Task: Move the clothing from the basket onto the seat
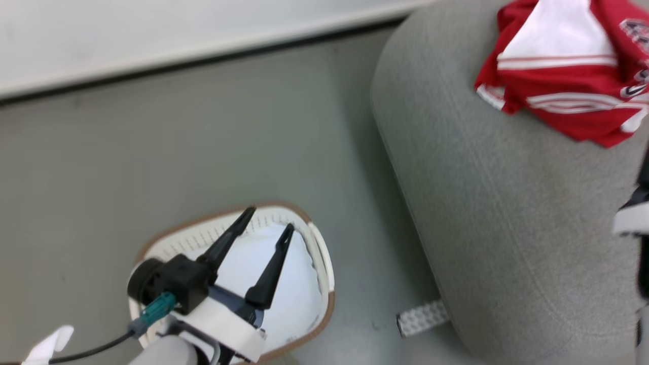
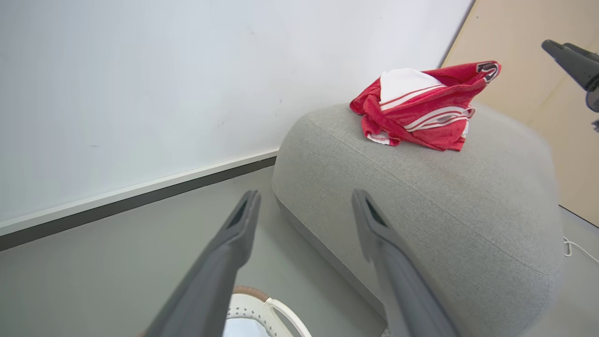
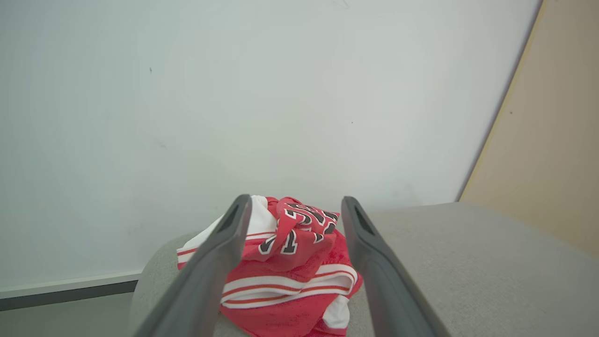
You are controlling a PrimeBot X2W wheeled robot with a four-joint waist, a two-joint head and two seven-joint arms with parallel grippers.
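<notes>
Lying in a crumpled heap on the seat, the clothing rests near the rounded end closest to the white wall. The red mesh is folded over itself, with white panels, white stripes and black-and-white numerals showing on top. From here the right gripper hangs in the air above the cushion with its two dark fingers spread wide and nothing caught between them. Along its own line of sight the heap lies on the fabric beyond the fingertips. In the left wrist view it sits up and to one side of the pile, clear of it. Down on the grey floor the basket stands near the seat's side but apart from it, its brown rim and perforated cream wall plain to see. A pale bluish-white pad covers what shows of its inside. The left gripper hovers over the basket's opening, its fingers parted and empty. A small patterned foot pokes out under the seat's lower edge, and a tan wooden panel meets the wall behind the seat.
</notes>
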